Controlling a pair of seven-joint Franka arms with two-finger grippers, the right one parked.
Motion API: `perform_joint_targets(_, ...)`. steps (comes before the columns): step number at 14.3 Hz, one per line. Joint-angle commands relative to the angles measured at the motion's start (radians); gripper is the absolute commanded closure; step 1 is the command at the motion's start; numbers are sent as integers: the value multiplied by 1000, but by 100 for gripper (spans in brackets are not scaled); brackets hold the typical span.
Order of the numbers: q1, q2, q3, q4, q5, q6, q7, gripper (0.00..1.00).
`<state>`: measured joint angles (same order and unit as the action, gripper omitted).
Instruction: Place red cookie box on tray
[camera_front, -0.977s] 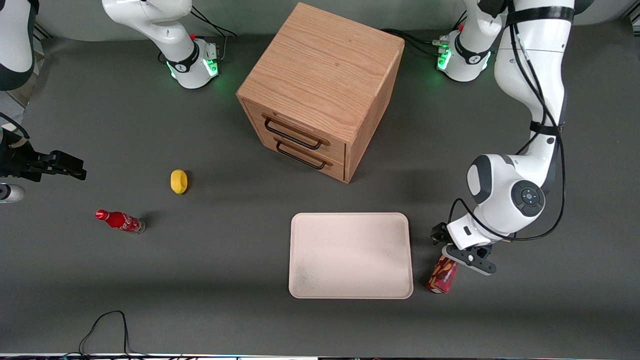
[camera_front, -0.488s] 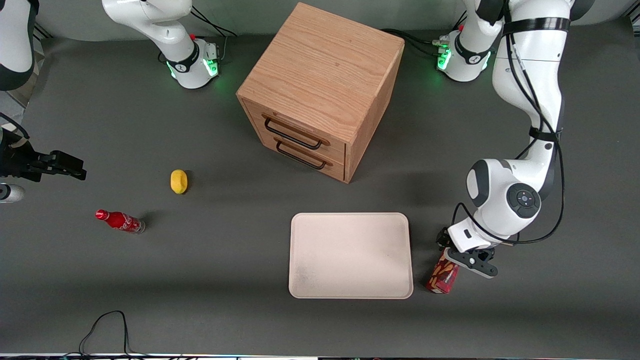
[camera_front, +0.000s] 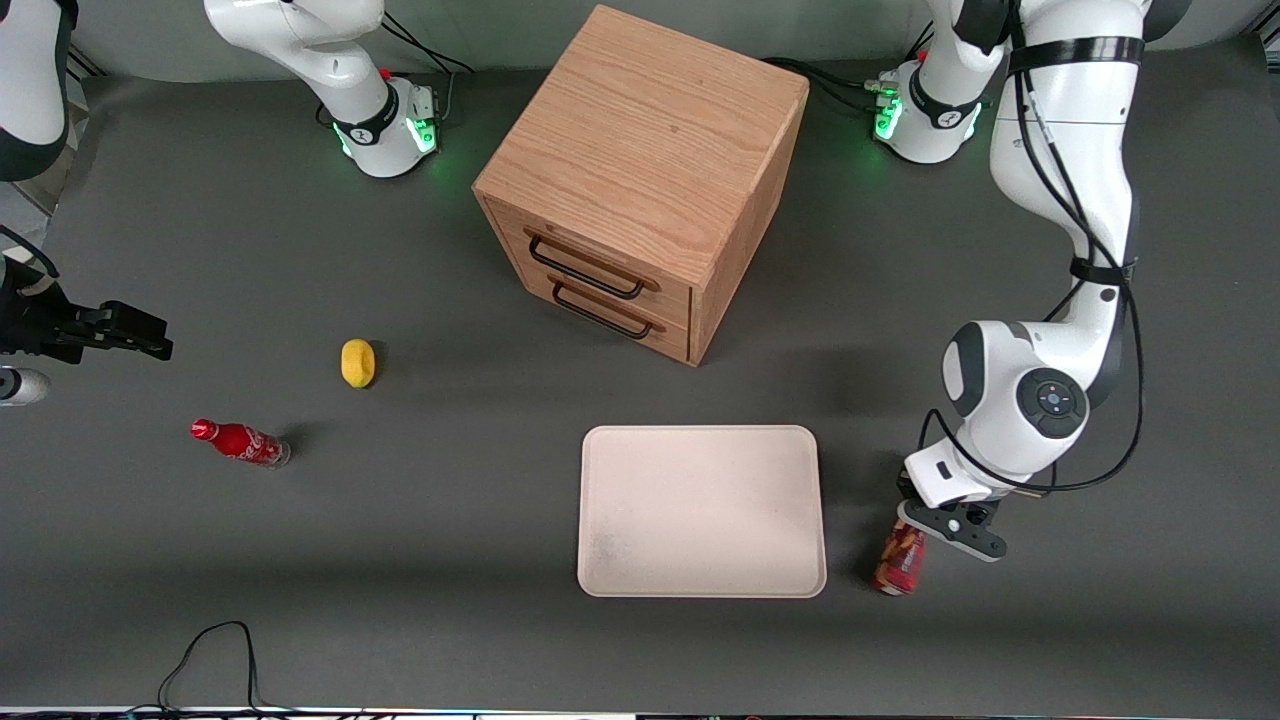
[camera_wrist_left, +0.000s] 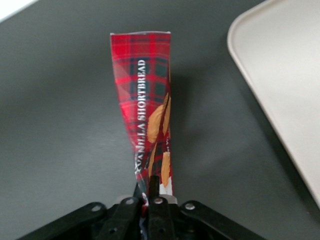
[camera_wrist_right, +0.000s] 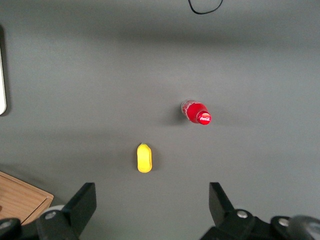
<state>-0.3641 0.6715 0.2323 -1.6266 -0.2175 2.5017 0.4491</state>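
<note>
The gripper, at the front view's lower right, is pinching one end of the red cookie box, its fingers pressed onto the carton. The box is hanging just beside the tray, not yet on it; carrying over and releasing remain.

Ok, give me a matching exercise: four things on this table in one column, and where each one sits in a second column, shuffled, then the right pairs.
Things:
1. red cookie box
2. tray
3. yellow object
4. wooden drawer cabinet

Places:
A. flat on the table, nothing on it
B. between the two arm bases
C. clamped in the end effector, beside the tray
D. near the red soda bottle, toward the parked arm's end

Pairs: 1-C, 2-A, 3-D, 4-B
</note>
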Motion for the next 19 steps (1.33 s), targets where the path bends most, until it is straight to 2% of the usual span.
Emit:
perform_joint_targets(1,-3,-104,15,7,3,-117,10,100)
perform_joint_targets(4,1,-179,16,97,-58,-352,-32,100)
perform_joint_targets(7,-9,-196,7,227,-56,-556,-305,100)
perform_joint_targets(10,-35,-176,-49,283,-48,-580,-553,100)
perform_joint_targets(12,-55,-146,-96,297,16,-552,-708,100)
perform_joint_targets(16,-99,-26,-191,300,266,-405,-914,100)
perform_joint_targets(17,-110,5,-195,297,291,-368,-926,100)
perform_joint_targets(19,-113,43,-196,272,291,-287,-928,100)
